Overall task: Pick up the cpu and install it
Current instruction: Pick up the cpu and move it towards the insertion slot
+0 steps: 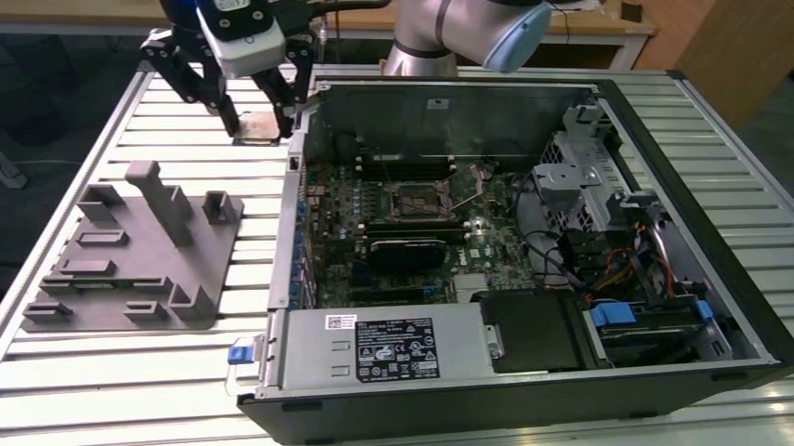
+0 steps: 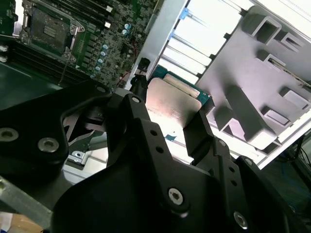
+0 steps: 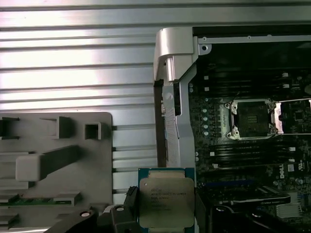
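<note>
Your tool (image 1: 258,132) grips the cpu (image 1: 257,126) flat, over the bench (image 1: 125,390) just outside the case (image 1: 522,111). The open socket (image 1: 418,197) lies inside, toward the exterior view's right.

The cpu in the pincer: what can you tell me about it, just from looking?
The cpu is a small, flat square chip: a silvery-grey metal lid with faint print, framed by a thin green edge. It sits about level, lid up, gripped on two opposite sides by the black pincer, over the slatted table beside the open computer case, apart from the motherboard's open socket.
</note>
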Motion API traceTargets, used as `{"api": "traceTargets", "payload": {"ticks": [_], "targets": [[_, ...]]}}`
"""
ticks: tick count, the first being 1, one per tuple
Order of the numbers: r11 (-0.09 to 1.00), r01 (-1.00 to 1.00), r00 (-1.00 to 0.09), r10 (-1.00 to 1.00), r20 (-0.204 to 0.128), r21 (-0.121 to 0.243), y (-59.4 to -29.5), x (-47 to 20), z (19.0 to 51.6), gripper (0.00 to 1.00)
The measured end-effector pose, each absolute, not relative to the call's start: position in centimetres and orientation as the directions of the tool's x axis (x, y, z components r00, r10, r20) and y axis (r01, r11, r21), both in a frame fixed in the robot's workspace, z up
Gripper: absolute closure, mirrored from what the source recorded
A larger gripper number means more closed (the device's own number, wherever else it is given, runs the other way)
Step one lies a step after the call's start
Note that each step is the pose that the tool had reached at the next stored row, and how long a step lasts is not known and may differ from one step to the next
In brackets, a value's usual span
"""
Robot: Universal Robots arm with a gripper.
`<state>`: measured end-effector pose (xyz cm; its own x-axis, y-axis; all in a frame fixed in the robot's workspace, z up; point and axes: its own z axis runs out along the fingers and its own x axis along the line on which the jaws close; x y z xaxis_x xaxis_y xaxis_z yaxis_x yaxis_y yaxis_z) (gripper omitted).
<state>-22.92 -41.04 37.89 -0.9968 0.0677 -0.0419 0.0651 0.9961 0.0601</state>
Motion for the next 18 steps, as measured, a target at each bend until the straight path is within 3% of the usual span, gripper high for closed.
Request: {"api": "traceTargets", "payload": {"ticks": [18], "targets": [[0.996, 0.065, -0.997, 0.068, -0.042, 0.06, -41.0, -20.2, 37.9, 0.46]]}}
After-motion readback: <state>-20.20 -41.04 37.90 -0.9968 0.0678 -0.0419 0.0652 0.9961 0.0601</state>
